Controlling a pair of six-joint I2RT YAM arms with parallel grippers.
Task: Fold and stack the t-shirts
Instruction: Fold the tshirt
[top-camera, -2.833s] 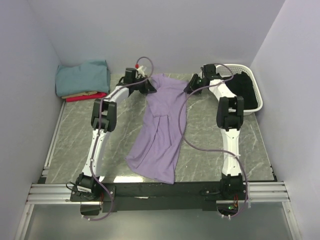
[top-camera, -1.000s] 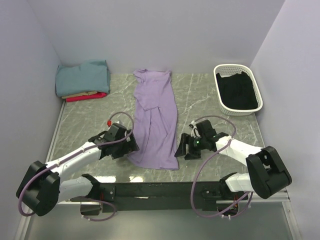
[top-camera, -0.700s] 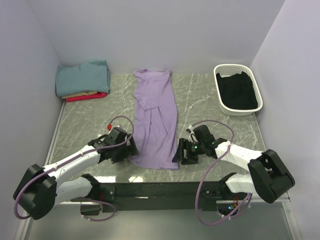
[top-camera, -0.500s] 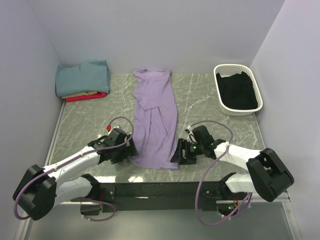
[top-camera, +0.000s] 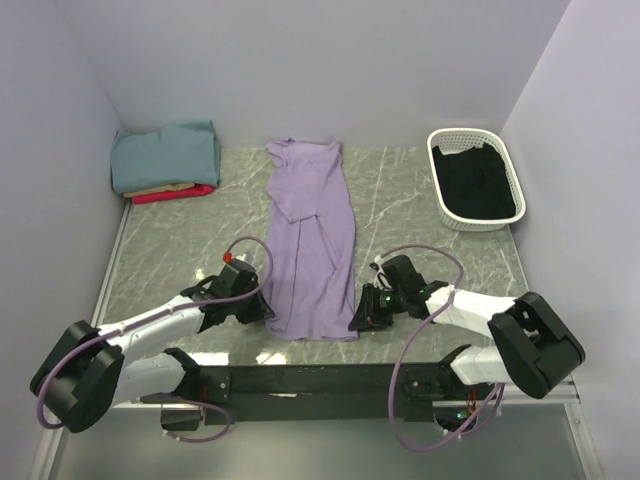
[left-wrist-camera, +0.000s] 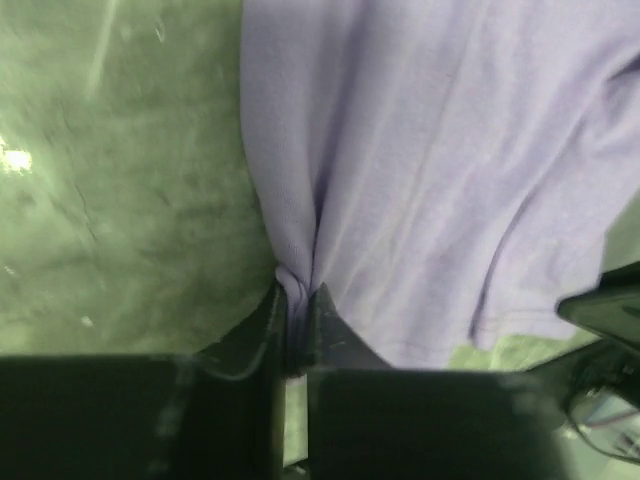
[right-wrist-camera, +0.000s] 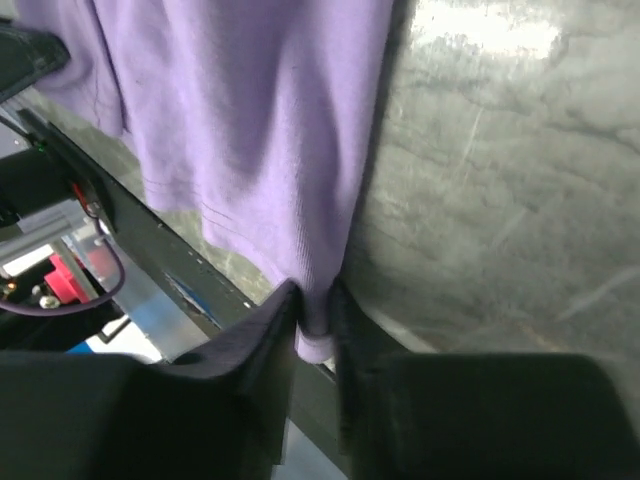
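A lavender-purple t-shirt (top-camera: 313, 240) lies folded lengthwise down the middle of the marble table, neck at the far end. My left gripper (top-camera: 266, 312) is shut on its near left hem corner; in the left wrist view the cloth (left-wrist-camera: 420, 180) bunches between the fingertips (left-wrist-camera: 272, 310). At the near right corner my right gripper (top-camera: 358, 322) pinches the hem, and the right wrist view shows the purple cloth (right-wrist-camera: 260, 130) squeezed between both fingers (right-wrist-camera: 262, 335). A stack of folded t-shirts, teal (top-camera: 165, 153) over tan and red (top-camera: 172, 193), sits at the far left corner.
A white basket (top-camera: 499, 219) holding dark cloth stands at the far right. Purple cables loop off both arms. The black front rail (top-camera: 320, 378) runs just in front of the hem. Walls close in on three sides.
Both grippers slid in to the near hem corners and closed on the cloth. Earlier still, the arms were at the far end of the shirt, which then lay more crumpled.
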